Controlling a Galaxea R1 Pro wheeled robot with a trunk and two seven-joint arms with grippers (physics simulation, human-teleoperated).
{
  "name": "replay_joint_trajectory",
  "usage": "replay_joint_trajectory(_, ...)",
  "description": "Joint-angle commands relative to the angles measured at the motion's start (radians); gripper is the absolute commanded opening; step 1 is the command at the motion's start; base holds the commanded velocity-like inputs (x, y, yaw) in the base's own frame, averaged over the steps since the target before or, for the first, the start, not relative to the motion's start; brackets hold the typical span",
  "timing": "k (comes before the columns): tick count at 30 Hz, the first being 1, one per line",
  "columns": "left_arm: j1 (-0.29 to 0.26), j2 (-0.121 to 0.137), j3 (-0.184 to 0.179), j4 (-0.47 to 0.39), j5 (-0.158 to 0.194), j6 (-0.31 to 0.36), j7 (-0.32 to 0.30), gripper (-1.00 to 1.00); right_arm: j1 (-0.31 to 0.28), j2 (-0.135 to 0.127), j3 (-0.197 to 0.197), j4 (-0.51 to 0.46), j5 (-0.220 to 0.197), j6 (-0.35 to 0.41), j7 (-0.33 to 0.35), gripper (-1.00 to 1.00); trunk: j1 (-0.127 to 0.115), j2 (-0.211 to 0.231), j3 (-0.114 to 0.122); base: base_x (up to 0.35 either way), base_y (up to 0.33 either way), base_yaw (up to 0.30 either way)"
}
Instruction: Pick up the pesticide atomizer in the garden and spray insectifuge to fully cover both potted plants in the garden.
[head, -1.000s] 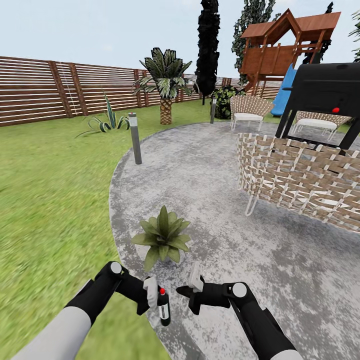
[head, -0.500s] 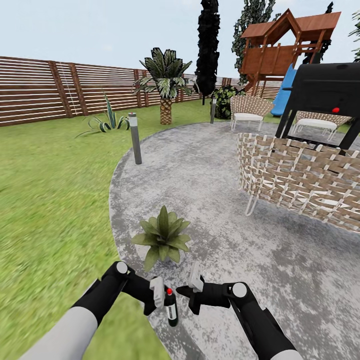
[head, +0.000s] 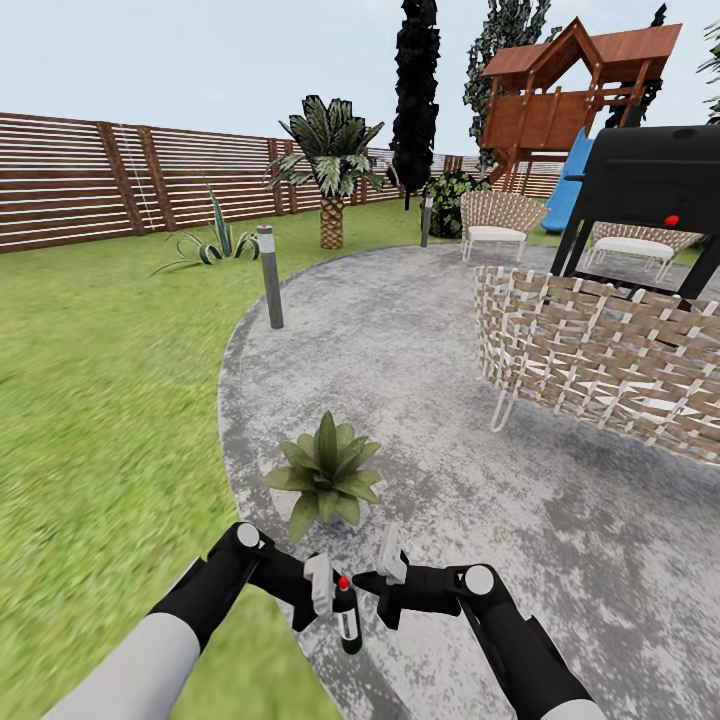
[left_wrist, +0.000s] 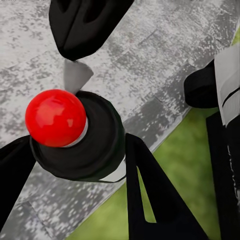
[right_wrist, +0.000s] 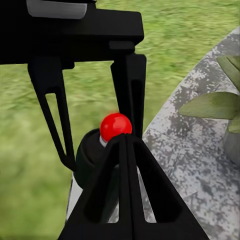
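The pesticide atomizer (head: 346, 612) is a slim dark bottle with a white label and a red ball on top. It stands upright in my left gripper (head: 334, 604), which is shut on it low over the patio's edge. Up close, the red ball (left_wrist: 55, 117) sits between the left fingers (left_wrist: 150, 195). My right gripper (head: 386, 582) is shut and empty, just right of the bottle, and looks onto the red ball (right_wrist: 116, 126). One potted plant (head: 325, 475), a green rosette, sits on the paving just ahead of both grippers; its leaves (right_wrist: 215, 102) show close by.
The round grey patio (head: 420, 330) stretches ahead, with lawn (head: 100, 400) to the left. A wicker chair (head: 600, 360) stands at the right, a black grill (head: 650, 185) behind it, a bollard light (head: 270, 275) at the patio's edge, and a spiky plant (head: 215, 242) and palm (head: 330, 170) by the fence.
My left gripper has carried the atomizer to the right and slightly lower, closing most of the gap to the right gripper. The right arm and the view have stayed still.
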Motion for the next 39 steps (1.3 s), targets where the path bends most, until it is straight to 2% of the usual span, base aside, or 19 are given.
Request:
replay_joint_trajectory(1,0.000,-0.001,0.001,-0.001,-0.004,0.002,-0.004,-1.00,-0.001,0.000,-0.001,-0.001,0.010,-0.007,0.003,-1.00,0.000,0.000,-0.001,0.000,0.000,0.000)
replay_joint_trajectory(17,-0.002,-0.001,0.000,0.000,-0.005,0.002,-0.004,-1.00,-0.001,0.000,-0.001,-0.002,0.010,-0.007,0.006,-1.00,0.000,0.000,-0.001,0.000,0.000,0.000)
replay_joint_trajectory(23,-0.003,0.023,0.002,0.004,-0.016,0.002,-0.001,-1.00,-0.001,-0.001,-0.001,-0.002,0.010,-0.006,0.006,-1.00,0.000,0.000,-0.001,0.000,0.000,0.000)
replay_joint_trajectory(26,-0.003,0.076,0.002,0.004,-0.018,0.000,-0.001,-1.00,0.000,-0.001,-0.001,-0.002,0.010,-0.006,0.006,-1.00,0.000,0.000,-0.001,0.000,0.000,0.000)
replay_joint_trajectory(29,0.001,0.143,0.002,0.004,-0.018,-0.006,-0.001,-1.00,0.000,-0.001,-0.001,-0.001,0.010,-0.005,0.005,-1.00,0.000,0.000,-0.001,0.000,0.000,0.000)
replay_joint_trajectory(32,0.006,0.197,0.004,0.002,-0.017,-0.011,-0.001,-1.00,-0.001,-0.001,-0.001,0.000,0.011,-0.005,0.004,-1.00,0.000,0.000,-0.001,0.000,0.000,0.000)
replay_joint_trajectory(33,0.009,0.225,0.005,0.001,-0.017,-0.012,-0.001,-1.00,-0.001,-0.001,-0.001,0.000,0.012,-0.005,0.004,-1.00,0.000,0.000,-0.001,0.000,0.000,0.000)
replay_joint_trajectory(36,0.013,0.287,0.005,0.001,-0.018,-0.013,-0.001,-1.00,-0.001,-0.002,-0.003,0.005,0.014,-0.005,0.004,-1.00,0.000,0.000,-0.001,0.000,0.000,0.000)
replay_joint_trajectory(37,0.013,0.302,0.005,0.001,-0.018,-0.013,-0.001,-1.00,0.000,-0.002,-0.003,0.006,0.015,-0.006,0.004,1.00,0.000,0.000,-0.001,0.000,0.000,0.000)
replay_joint_trajectory(39,0.013,0.331,0.005,0.001,-0.018,-0.012,0.002,-1.00,0.000,-0.004,-0.006,0.008,0.016,-0.007,0.004,1.00,0.000,0.000,-0.001,0.000,0.000,0.000)
